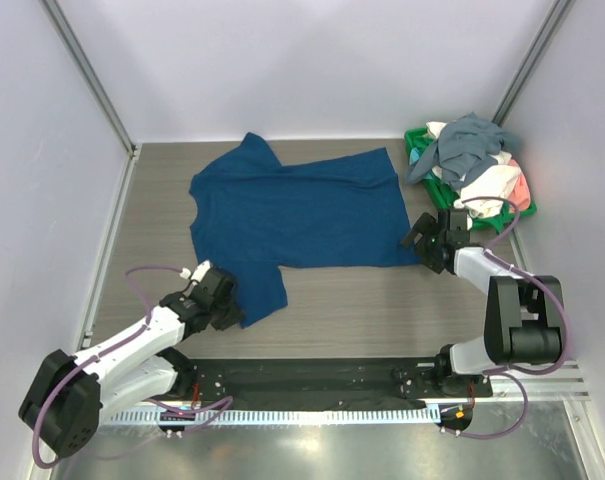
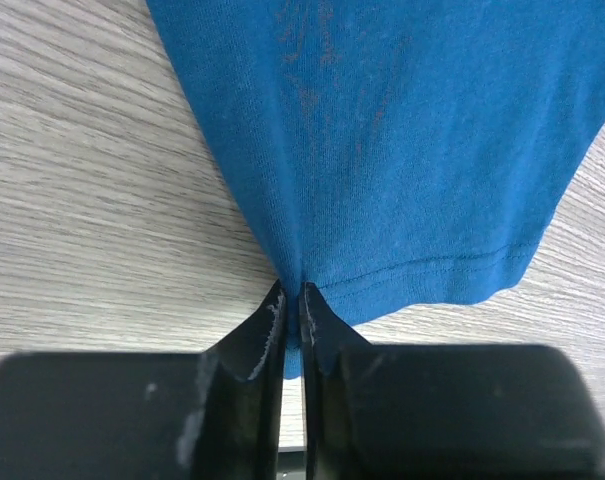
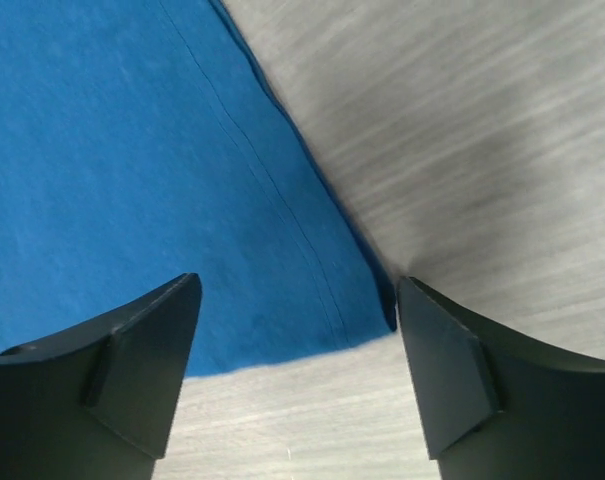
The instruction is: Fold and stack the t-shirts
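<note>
A dark navy-blue t-shirt (image 1: 297, 210) lies spread flat on the wooden table, plain side up. My left gripper (image 1: 225, 300) is shut on the hem of its near-left sleeve (image 2: 382, 150), the cloth pinched between the fingertips (image 2: 272, 315). My right gripper (image 1: 422, 245) is open above the shirt's near-right bottom corner (image 3: 312, 300), one finger over cloth, the other over bare table. More t-shirts, grey-blue (image 1: 467, 140), white and salmon-pink (image 1: 502, 185), lie heaped in the basket.
A green plastic basket (image 1: 422, 165) stands at the back right corner, close behind my right gripper. White walls close in the table on three sides. A black rail (image 1: 312, 375) runs along the near edge.
</note>
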Controlling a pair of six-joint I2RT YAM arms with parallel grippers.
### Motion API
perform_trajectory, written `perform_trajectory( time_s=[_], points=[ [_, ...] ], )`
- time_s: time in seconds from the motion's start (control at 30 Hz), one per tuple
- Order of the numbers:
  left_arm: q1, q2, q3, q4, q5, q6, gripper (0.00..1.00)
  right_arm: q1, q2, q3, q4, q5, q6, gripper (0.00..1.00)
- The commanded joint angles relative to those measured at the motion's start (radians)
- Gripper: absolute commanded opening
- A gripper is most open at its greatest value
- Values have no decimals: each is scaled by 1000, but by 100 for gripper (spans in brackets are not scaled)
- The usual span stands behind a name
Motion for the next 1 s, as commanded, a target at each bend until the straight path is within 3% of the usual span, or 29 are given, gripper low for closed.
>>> perform_trajectory(
  time_s=[0.0, 0.13, 0.27, 0.43, 0.6, 0.63, 0.67, 0.7, 0.77, 0.97],
  points=[
    [-6, 16, -14, -14, -22, 12, 8, -2, 74, -42, 22, -31, 19, 82],
    [-6, 35, -4, -7, -29, 26, 6, -2, 100, -51, 57, -46, 30, 72],
    [-6, 29, -1, -7, -29, 27, 2, -2, 108, -57, 57, -51, 33, 51],
    [-6, -22, 8, -49, -39, 27, 0, -1, 54, -85, 20, -28, 30, 46],
    [-6, -71, 11, -89, -39, 26, 0, -2, -22, -100, -13, -2, 24, 31],
    [-6, -88, 14, -95, -38, 26, 0, -2, -30, -99, -36, 6, 24, 34],
    [-6, -97, 17, -110, -39, 26, 0, -2, -38, -91, -50, 11, 24, 56],
    [-6, -103, 20, -118, -44, 27, 0, -2, -55, -88, -79, 12, 24, 68],
    [-6, -123, 25, -139, -50, 31, 0, -2, -73, -89, -105, 18, 27, 81],
    [-6, -151, 11, -142, -50, 29, 0, -2, -93, -117, -121, 27, 31, 82]
  ],
)
